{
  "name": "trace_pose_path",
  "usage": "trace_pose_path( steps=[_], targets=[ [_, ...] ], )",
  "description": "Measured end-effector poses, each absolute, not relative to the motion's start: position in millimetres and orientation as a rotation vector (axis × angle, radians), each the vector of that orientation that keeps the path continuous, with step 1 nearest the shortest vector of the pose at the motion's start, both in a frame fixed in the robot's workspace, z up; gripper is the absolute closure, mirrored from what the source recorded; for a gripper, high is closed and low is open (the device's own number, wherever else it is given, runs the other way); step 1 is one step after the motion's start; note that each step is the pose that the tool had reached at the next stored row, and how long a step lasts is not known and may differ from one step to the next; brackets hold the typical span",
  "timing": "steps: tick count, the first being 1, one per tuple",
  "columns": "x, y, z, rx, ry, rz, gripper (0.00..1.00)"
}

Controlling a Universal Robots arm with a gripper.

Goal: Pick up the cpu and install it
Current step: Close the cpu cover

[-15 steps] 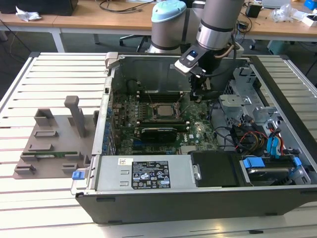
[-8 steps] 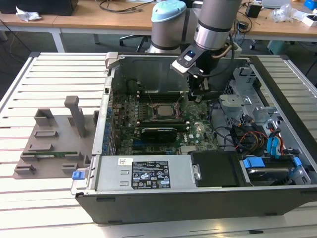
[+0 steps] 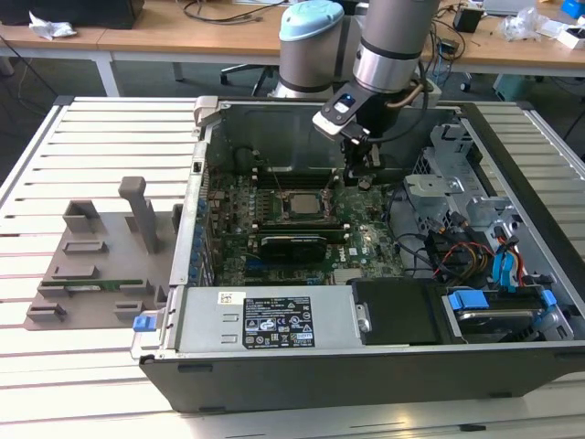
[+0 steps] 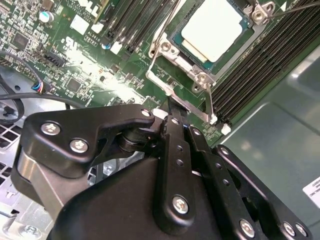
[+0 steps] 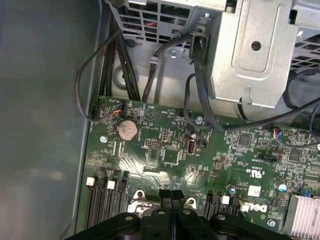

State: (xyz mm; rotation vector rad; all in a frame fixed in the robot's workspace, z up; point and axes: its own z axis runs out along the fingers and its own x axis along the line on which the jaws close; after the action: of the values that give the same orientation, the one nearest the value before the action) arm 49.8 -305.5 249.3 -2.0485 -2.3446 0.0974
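The cpu (image 4: 216,26) lay flat inside the socket (image 4: 176,52) on the motherboard (image 4: 75,60) of the open computer case (image 3: 366,375). In the second wrist view its top plate was a pale, silvery square with rounded corners and a shallow step along one edge. A thin dark green rim showed around the plate. The socket's bright metal frame, with screw heads at its corners, enclosed the chip on the sides in view. In the exterior view the cpu (image 3: 299,203) read as a small grey square in the dark-framed socket (image 3: 298,187), near the middle of the board.

The gripper (image 3: 359,179) hung from the arm (image 3: 393,46) just beside the socket, on the exterior view's right of it and low over the motherboard (image 3: 366,247). In both wrist views the gripper (image 4: 169,104) (image 5: 171,196) had its jaws pressed together with nothing between them, and the tips were just off the socket frame, apart from the cpu.

Rows of black memory slots (image 4: 270,60) ran along both flanks of the socket. Beyond the jaws from the socket, a round coin battery (image 5: 126,129) sat on the board, with a grey metal drive cage (image 5: 260,55) further off. The case rested on a slatted white tabletop (image 3: 91,128), and a grey fixture tray (image 3: 91,265) stood well apart from the socket, on the exterior view's left.
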Motion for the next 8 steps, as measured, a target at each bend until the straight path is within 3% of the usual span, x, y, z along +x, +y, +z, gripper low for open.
trace_pose_path(
  steps=[8],
  targets=[
    [39.5, -305.5, 248.9, -2.048, -2.345, 0.097, 0.89]
  ],
)
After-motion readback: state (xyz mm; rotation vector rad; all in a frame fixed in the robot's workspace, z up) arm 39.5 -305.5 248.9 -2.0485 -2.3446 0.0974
